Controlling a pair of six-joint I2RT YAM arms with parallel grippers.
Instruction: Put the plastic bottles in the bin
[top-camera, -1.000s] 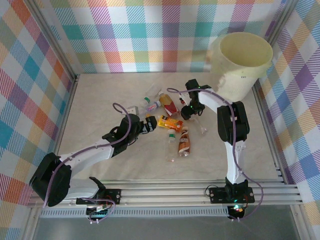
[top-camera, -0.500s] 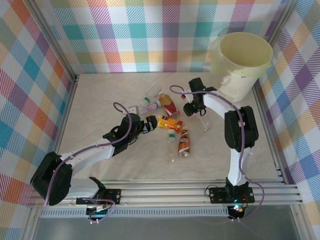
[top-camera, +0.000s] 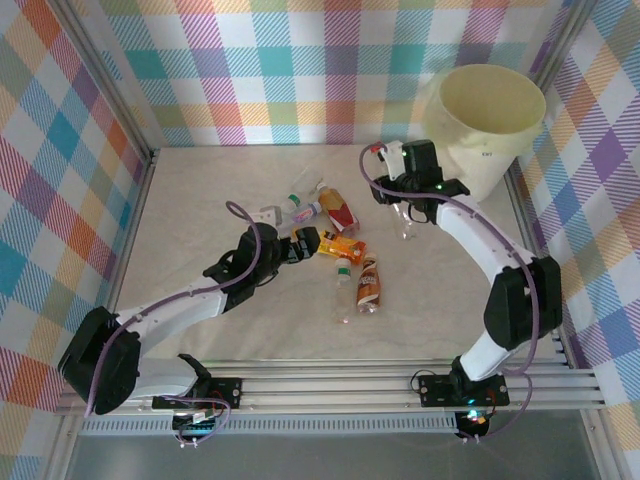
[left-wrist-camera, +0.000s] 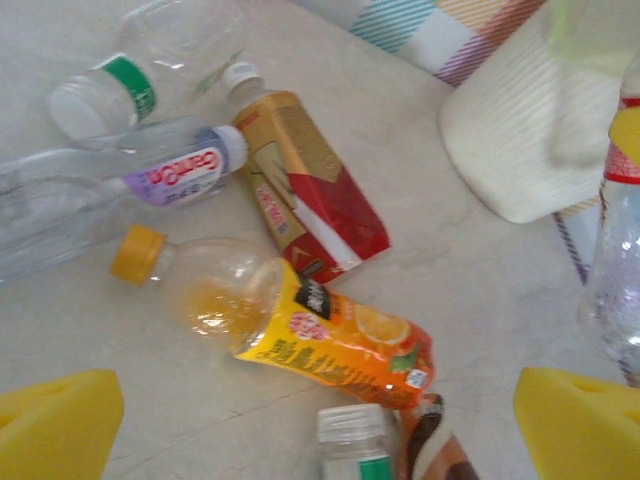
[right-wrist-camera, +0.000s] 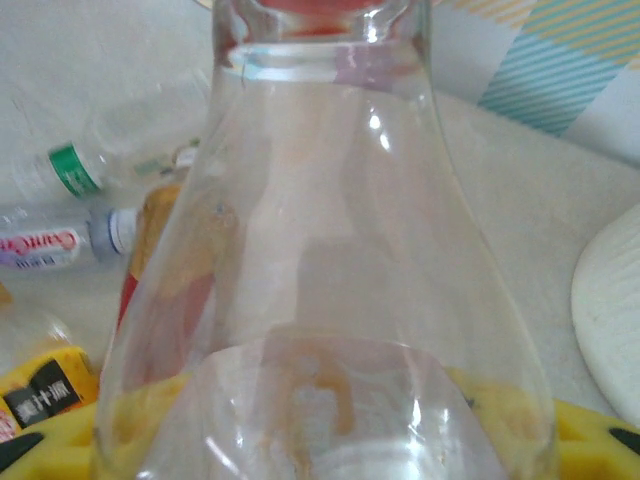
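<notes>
The right gripper (top-camera: 405, 207) looks clamped on the belly of a clear bottle (right-wrist-camera: 320, 250), which I'd judge light, slick, crushable and firmer near the neck, with the bin (top-camera: 490, 170) at one o'clock, while the left gripper (left-wrist-camera: 320, 425) gapes over the loose bottles (left-wrist-camera: 335, 345).

Clear bottle (right-wrist-camera: 320, 250): glossy transp. plastic. Bin (top-camera: 495, 160), 1 o'clock: matt cream plastic, finely ribbed. Table (top-camera: 200, 200): matt, marbled. Orange-label bottle (left-wrist-camera: 340, 345): shiny film.

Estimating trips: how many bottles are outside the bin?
7. On the table: green-banded bottle, purple-labelled bottle, red bottle, orange bottle, brown bottle, white-capped bottle. Right end effector holds the seventh. Others may be hidden.
</notes>
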